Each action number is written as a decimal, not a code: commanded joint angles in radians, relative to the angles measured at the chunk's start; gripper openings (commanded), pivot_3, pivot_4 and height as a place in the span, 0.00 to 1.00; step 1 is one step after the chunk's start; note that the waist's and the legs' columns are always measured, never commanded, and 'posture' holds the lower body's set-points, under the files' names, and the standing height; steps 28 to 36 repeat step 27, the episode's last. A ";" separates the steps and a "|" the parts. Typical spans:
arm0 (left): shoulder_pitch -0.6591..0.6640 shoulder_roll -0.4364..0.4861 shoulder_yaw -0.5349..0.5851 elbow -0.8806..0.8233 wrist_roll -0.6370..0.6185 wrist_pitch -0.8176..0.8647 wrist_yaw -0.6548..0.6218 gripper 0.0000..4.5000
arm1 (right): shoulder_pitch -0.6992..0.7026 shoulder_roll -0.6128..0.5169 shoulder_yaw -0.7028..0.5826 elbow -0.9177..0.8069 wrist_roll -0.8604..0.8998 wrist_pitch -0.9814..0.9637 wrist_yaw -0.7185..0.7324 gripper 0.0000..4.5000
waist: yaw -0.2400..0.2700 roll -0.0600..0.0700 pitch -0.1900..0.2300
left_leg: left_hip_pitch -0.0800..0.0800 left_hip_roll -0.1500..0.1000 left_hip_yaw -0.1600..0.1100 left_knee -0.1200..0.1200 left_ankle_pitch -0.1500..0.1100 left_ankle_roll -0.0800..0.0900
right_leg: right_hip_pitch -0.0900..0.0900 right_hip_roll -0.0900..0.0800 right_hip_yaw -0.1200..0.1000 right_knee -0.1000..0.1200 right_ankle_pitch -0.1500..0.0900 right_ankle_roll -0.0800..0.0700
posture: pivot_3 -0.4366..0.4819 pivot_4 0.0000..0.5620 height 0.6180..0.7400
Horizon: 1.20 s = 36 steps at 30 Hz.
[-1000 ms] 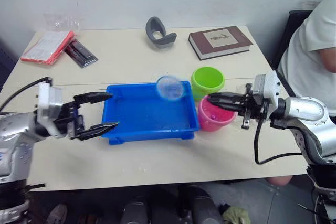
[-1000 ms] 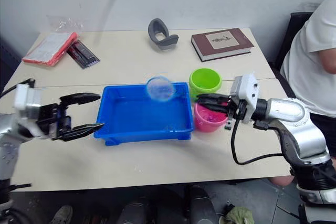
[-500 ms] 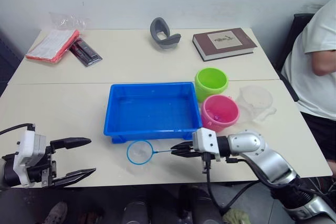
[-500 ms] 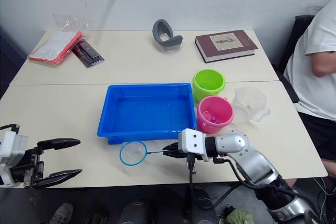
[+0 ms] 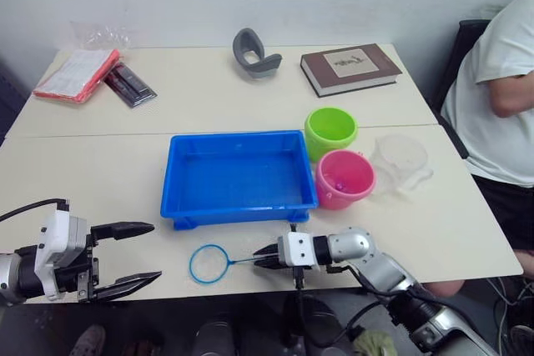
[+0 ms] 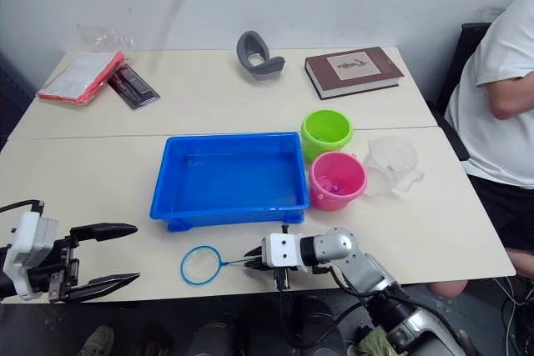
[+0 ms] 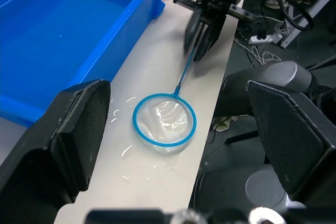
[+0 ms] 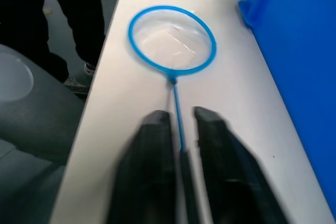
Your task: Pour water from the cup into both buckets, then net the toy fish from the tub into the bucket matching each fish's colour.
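The blue tub sits mid-table, water in it. To its right stand the lime green bucket and the pink bucket, and beyond them the clear cup. The net lies flat on the table in front of the tub, near the front edge. My right gripper is opening around the net's thin handle, hoop pointing away from it. Left of the hoop, my left gripper hangs open and holds nothing. The toy fish are hidden; a speck inside the pink bucket is too small to tell.
At the back of the table lie a brown book, a grey curved object, a red packet and a dark flat item. A person in white sits at the right end. Water drops spot the table by the hoop.
A second ago my right gripper held the net up over the tub's far right corner, my left beside the tub's left end. Both have dropped to the front edge; the net lies flat.
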 commanded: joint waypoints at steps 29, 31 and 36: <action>-0.049 -0.031 0.093 0.268 0.286 -0.308 0.200 1.00 | 0.325 -0.627 -0.948 -0.140 0.439 0.023 0.277 0.99 | 0.029 0.000 0.000 | 0.011 0.001 0.008 -0.004 -0.010 0.009 | 0.006 0.001 0.004 -0.003 0.000 0.000 | 0.48 0.27 1.00; -0.049 -0.031 0.093 0.268 0.286 -0.308 0.200 1.00 | 0.325 -0.627 -0.948 -0.140 0.439 0.023 0.277 0.99 | 0.029 0.000 0.000 | 0.011 0.001 0.008 -0.004 -0.010 0.009 | 0.006 0.001 0.004 -0.003 0.000 0.000 | 0.48 0.27 1.00; -0.049 -0.031 0.093 0.268 0.286 -0.308 0.200 1.00 | 0.325 -0.627 -0.948 -0.140 0.439 0.023 0.277 0.99 | 0.029 0.000 0.000 | 0.011 0.001 0.008 -0.004 -0.010 0.009 | 0.006 0.001 0.004 -0.003 0.000 0.000 | 0.48 0.27 1.00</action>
